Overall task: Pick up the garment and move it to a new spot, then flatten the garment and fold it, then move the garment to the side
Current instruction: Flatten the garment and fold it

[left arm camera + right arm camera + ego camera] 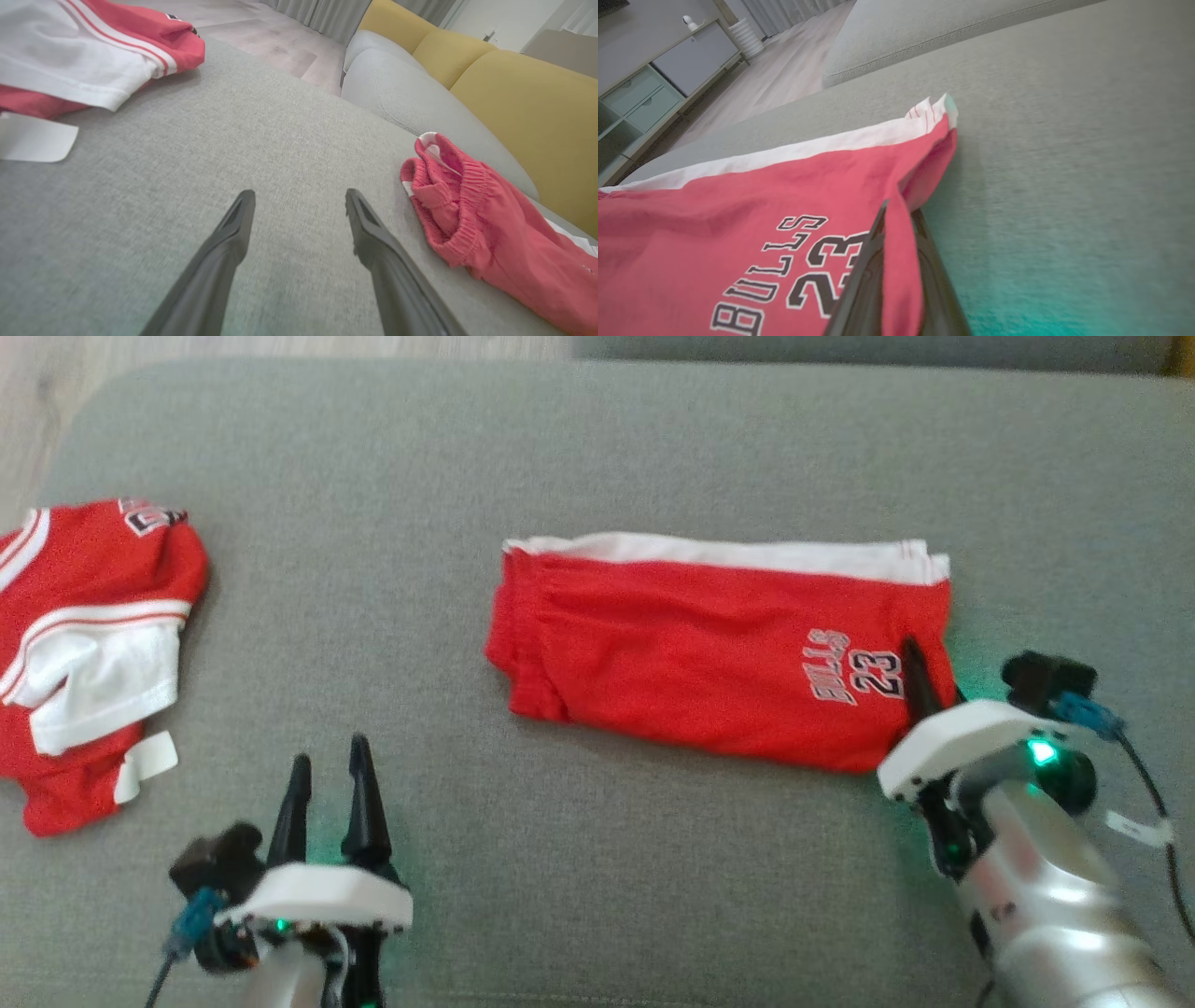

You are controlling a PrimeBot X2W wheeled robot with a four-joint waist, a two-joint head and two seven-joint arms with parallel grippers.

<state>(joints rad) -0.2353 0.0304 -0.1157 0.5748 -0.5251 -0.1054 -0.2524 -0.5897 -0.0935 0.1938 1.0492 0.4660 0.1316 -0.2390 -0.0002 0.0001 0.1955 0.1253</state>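
1. Red shorts lie folded, centre-right of frame, on grey cushion.
2. Right end effector pinches their lower-right corner; left end effector open, empty.
3. Soft, light cloth; will likely sag, so grip at the edges.

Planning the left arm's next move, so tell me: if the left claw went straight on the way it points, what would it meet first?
Probably nothing but bare grey cushion: the left claw points between the jersey and the shorts. How high it rides is unclear.
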